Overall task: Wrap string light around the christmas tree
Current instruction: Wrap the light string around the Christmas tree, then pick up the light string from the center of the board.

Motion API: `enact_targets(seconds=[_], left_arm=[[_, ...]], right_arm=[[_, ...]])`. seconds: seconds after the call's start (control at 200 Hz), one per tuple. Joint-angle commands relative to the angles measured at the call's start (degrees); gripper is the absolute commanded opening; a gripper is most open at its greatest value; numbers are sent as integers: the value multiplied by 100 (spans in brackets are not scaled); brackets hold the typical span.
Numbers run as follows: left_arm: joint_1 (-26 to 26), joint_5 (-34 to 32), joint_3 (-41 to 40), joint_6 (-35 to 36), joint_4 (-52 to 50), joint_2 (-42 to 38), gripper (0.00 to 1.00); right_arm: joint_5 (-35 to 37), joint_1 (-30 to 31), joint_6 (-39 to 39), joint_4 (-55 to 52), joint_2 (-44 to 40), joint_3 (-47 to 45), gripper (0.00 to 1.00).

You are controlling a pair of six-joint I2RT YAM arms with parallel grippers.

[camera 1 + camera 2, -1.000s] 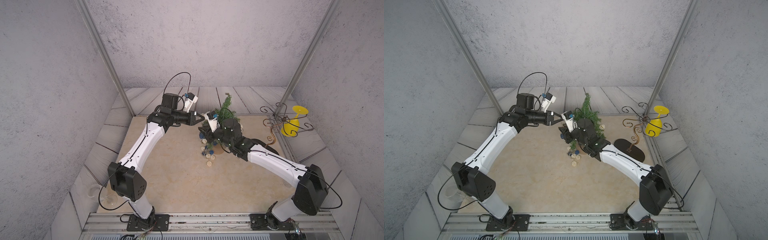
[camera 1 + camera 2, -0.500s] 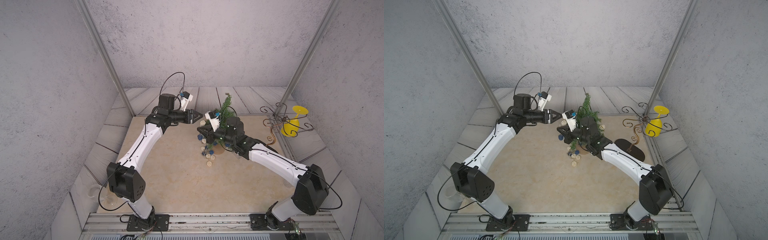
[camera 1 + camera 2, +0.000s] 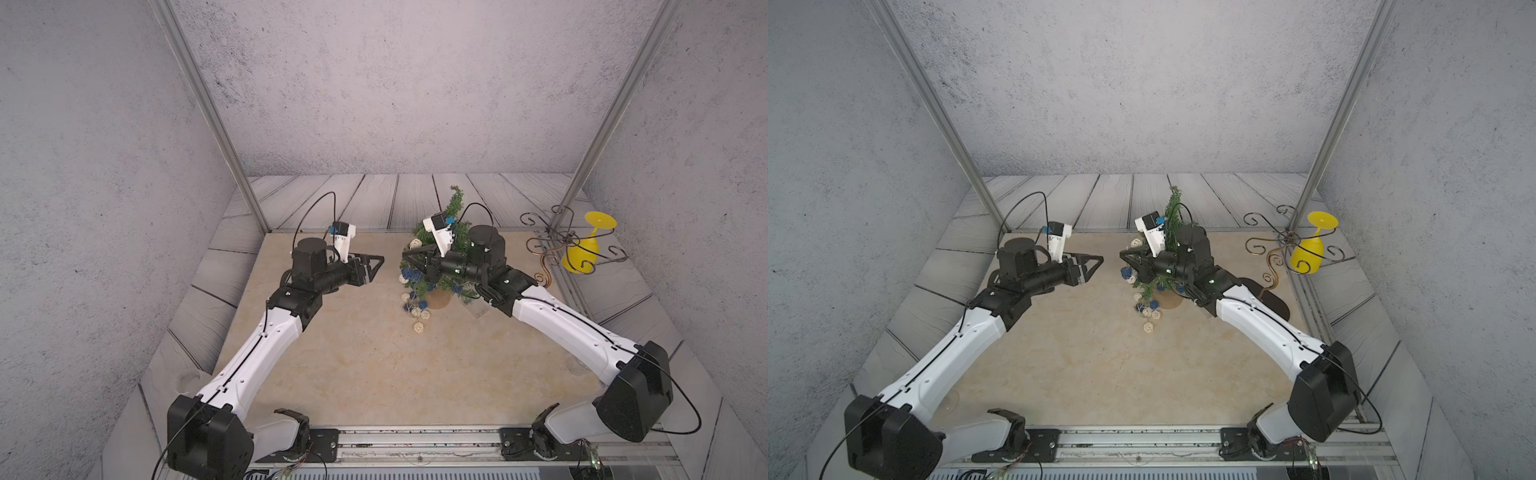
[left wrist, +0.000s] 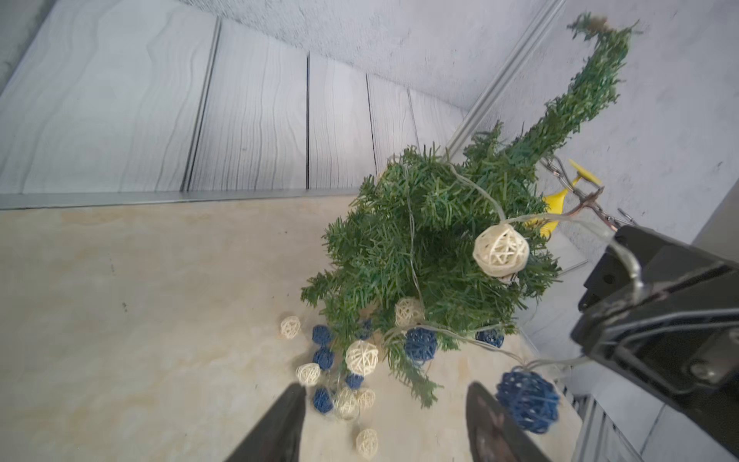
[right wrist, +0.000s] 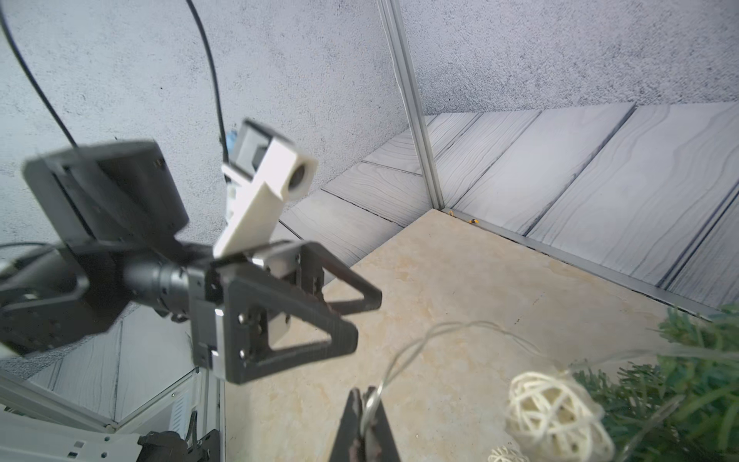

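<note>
Right gripper [image 5: 366,396], beside the christmas tree [image 5: 704,384], clamped on the wire of the string light [image 5: 556,412]; left gripper [image 4: 386,388], near the tree, jaws apart and empty.

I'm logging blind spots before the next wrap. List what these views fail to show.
- Pot of the christmas tree: left wrist view, buried under its branches.
- Run of the string light behind the tree: every view, hidden by foliage or the right arm.
- Most of the left jaws: left wrist view, cut off by the bottom edge.
- Part of the yellow goblet: left wrist view, behind the tree.
</note>
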Motion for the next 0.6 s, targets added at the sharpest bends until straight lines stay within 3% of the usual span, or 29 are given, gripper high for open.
enact_targets(seconds=[0.0,0.12,0.215,0.325,0.4,0.596], left_arm=[[-147,157,-880,9,1472,170,66],[-702,-148,-1475,697,2271,558,72],[-947,-152,-1679,810,2877,840,72],[-1771,-1878,-1650,1569,2462,835,73],[-1796,-2396,-1751,1269,2730,928,73],[-1797,-2358,-2049,791,4029,1320,72]], right_arm=[[-163,4,108,-137,-156,102,0],[-364,17,392,-34,-196,83,0],[-399,16,549,53,-223,78,0],[-392,7,616,-103,-179,223,0],[-557,9,771,-66,-114,294,0],[-587,1,1158,156,2,345,0]])
